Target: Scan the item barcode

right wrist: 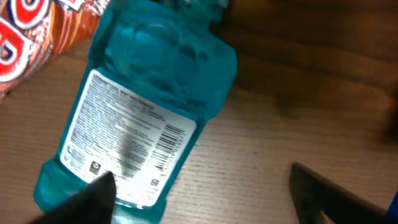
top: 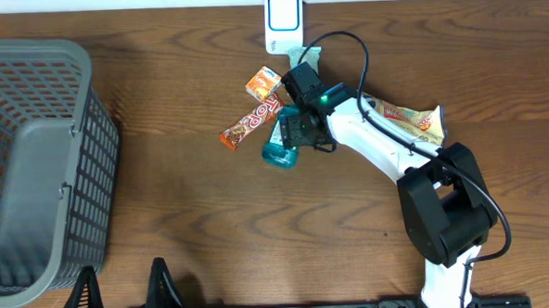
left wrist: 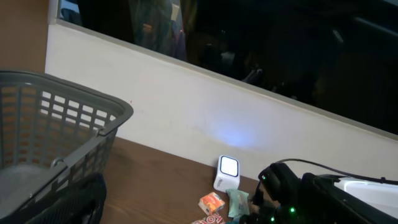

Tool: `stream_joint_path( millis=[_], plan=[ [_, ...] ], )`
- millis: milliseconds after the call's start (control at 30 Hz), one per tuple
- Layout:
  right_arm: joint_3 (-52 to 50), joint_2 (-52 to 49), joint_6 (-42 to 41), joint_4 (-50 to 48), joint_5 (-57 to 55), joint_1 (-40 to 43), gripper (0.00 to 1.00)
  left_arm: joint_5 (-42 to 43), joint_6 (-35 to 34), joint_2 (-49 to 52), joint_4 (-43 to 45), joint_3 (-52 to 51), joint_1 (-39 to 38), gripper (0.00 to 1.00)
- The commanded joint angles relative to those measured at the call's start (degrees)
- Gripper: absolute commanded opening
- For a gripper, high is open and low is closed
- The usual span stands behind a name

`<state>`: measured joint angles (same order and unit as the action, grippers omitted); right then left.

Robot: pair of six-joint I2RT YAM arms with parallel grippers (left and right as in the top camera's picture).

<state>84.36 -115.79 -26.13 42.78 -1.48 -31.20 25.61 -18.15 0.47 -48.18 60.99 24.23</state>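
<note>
A teal bottle [right wrist: 146, 93] lies flat on the wooden table, white label up, with its barcode [right wrist: 168, 144] showing. My right gripper [right wrist: 205, 199] hovers open just over it. One dark finger [right wrist: 87, 199] overlaps the bottle's lower edge and the other finger [right wrist: 336, 193] is over bare wood. From overhead the bottle [top: 279, 155] sits below my right gripper [top: 297, 127]. The white scanner [top: 283, 19] stands at the table's far edge, its face lit [left wrist: 227, 168]. My left gripper [top: 123, 295] rests open at the near left edge, holding nothing.
A grey mesh basket [top: 34, 164] fills the left side. Near the bottle lie a long orange candy wrapper [top: 252, 121], a small orange box [top: 263, 83], a green packet [top: 305, 56] and a snack bag [top: 408, 118]. The right arm's base [top: 444, 212] stands at right.
</note>
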Motion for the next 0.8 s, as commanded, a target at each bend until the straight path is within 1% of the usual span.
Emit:
stream_joint_path(
  millis=[0,167,233,300,400,533,767],
  plan=[
    [-0.1,0.0,-8.7,-1.8,0.6,0.3,0.99,0.7,0.5,-0.3,0.2,-0.2,0.2,0.98],
    [-0.1,0.0,-9.6,-7.2,-0.5,0.6,0.99,0.7,0.5,-0.3,0.2,-0.2,0.2,0.98],
    [-0.1,-0.2,-10.1,-9.0,-1.1,0.8,0.95,0.7,0.5,-0.3,0.2,-0.2,0.2,0.98],
    [-0.1,-0.8,-13.1,-11.0,-1.3,1.0,0.93,0.7,0.5,-0.3,0.2,-0.2,0.2,0.98],
    [-0.1,-2.6,-15.3,-14.2,-3.0,1.0,0.91,0.7,0.5,-0.3,0.2,-0.2,0.2,0.98],
    [-0.1,-4.4,-17.9,-16.1,-3.1,2.0,0.89,0.7,0.5,-0.3,0.2,-0.2,0.2,0.98],
    [-0.1,-7.4,-19.1,-21.0,-3.0,2.8,0.86,0.7,0.5,-0.3,0.2,-0.2,0.2,0.98]
  ],
)
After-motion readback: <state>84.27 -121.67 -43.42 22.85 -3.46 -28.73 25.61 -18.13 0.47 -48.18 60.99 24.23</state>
